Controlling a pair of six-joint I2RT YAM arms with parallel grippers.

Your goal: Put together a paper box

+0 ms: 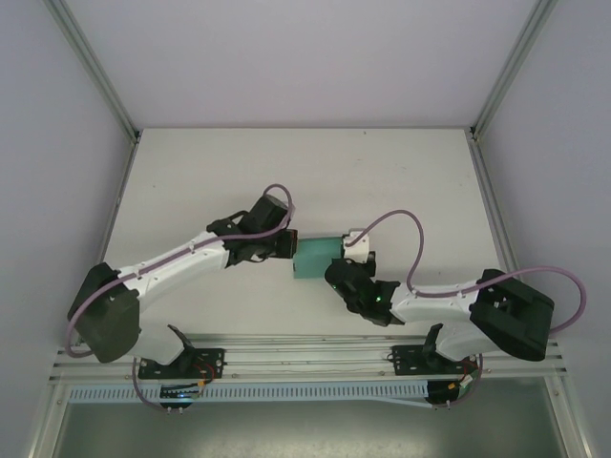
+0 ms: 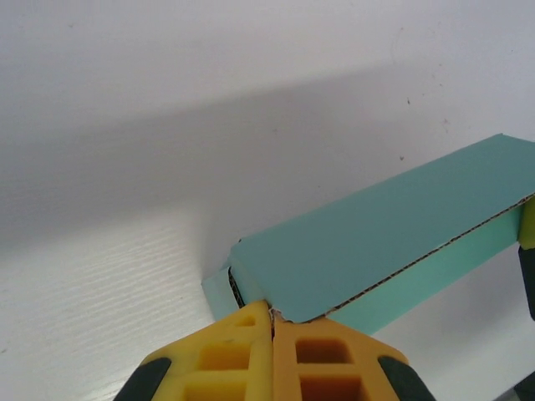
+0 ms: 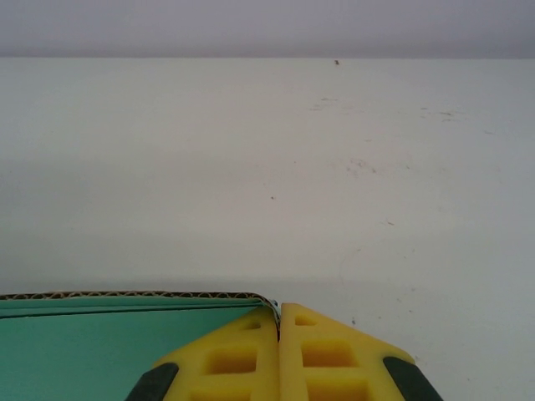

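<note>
The paper box (image 1: 313, 259) sits in the middle of the table (image 1: 210, 181), folded into a shallow body. The left gripper (image 2: 272, 322) and right gripper (image 3: 278, 311) are both clamped shut, tips touching opposite corners. The end flaps look untucked, I'd say.

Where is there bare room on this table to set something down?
Free: far half of the white tabletop, up to the back wall. Crowded: the centre, where left gripper and right gripper pinch the teal-green card box.
</note>
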